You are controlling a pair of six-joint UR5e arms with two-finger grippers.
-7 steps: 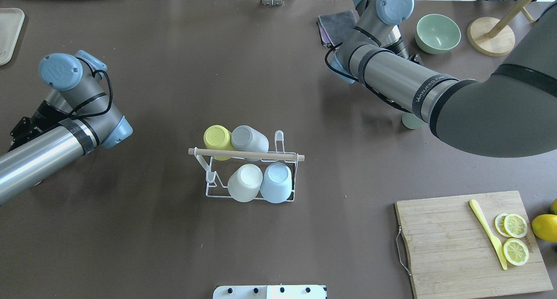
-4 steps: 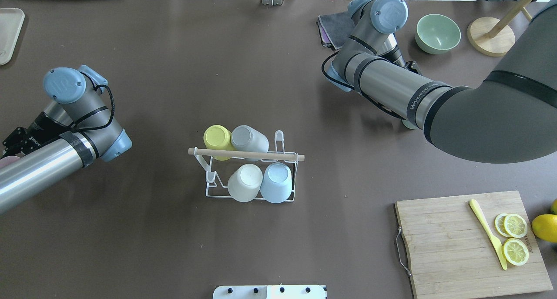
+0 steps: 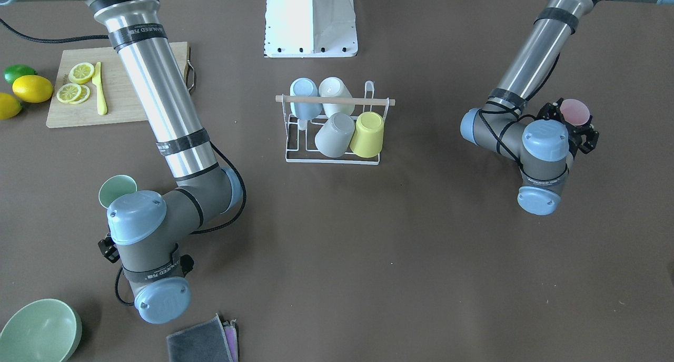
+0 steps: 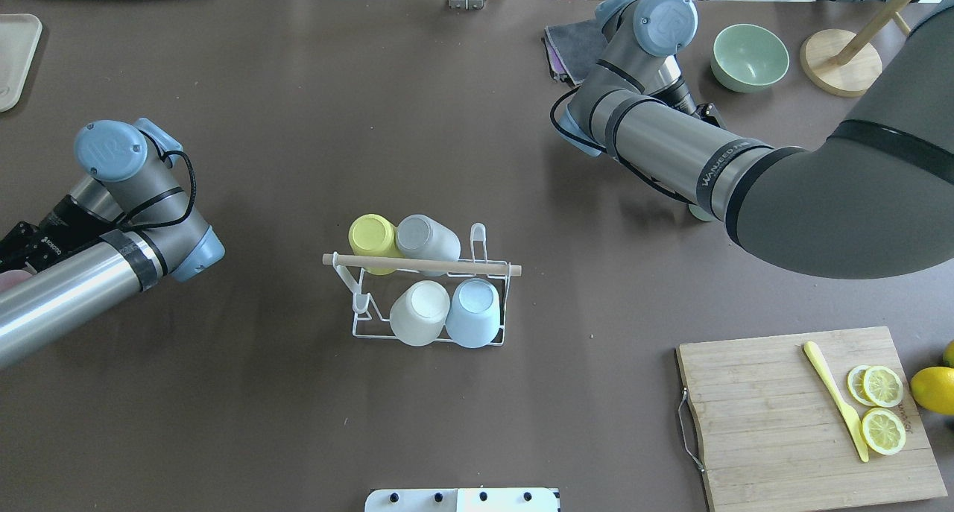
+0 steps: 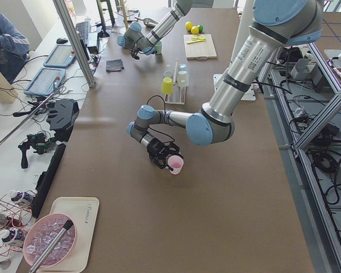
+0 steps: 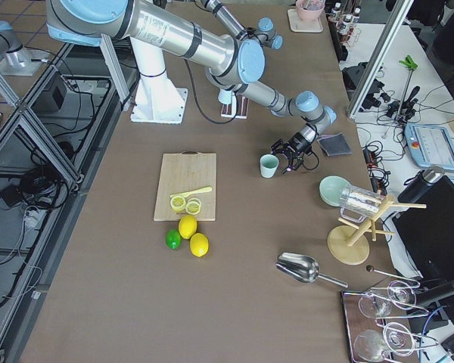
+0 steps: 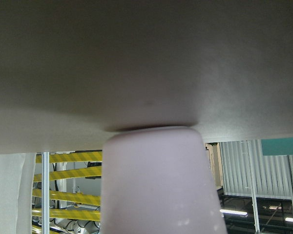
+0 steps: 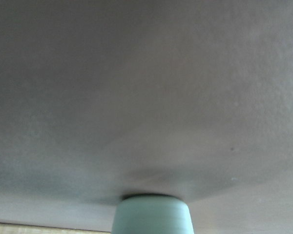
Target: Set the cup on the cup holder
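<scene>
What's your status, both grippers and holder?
Left gripper at pink cup, grip unclear. Right gripper near green cup. Cup holder holds four cups. Nothing seen blocking.

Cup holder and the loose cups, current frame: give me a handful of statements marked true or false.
1. The cup holder carries four cups. True.
2. A pink cup hangs on the cup holder. False: the pink cup is off it, at the left hand.
3. The green cup stands upright on the table. True.
4. A whole lemon lies on the cutting board. False: the board holds lemon slices; the whole lemon lies beside it.
</scene>
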